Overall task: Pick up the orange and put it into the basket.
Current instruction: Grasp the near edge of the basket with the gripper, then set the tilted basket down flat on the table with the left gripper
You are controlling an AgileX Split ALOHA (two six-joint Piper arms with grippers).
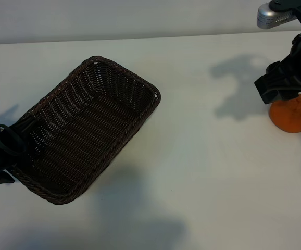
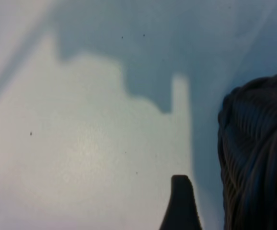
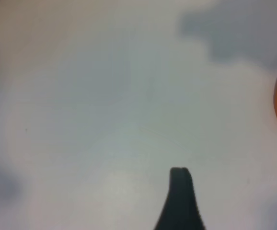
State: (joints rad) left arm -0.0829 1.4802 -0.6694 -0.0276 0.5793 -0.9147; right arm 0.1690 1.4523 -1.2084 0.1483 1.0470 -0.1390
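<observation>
Beside the basket, the left gripper touches its near end, jaws wide, empty; far off, the right gripper hangs over the orange, jaws wide, empty.

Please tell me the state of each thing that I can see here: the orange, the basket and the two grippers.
orange: on the table at the right, outside the basket, not held.
basket: upright on the table, nothing inside.
right gripper: open, just above and beside the orange, not closed on it.
left gripper: open, at the basket's left end; whether it touches the rim cannot be seen.
</observation>
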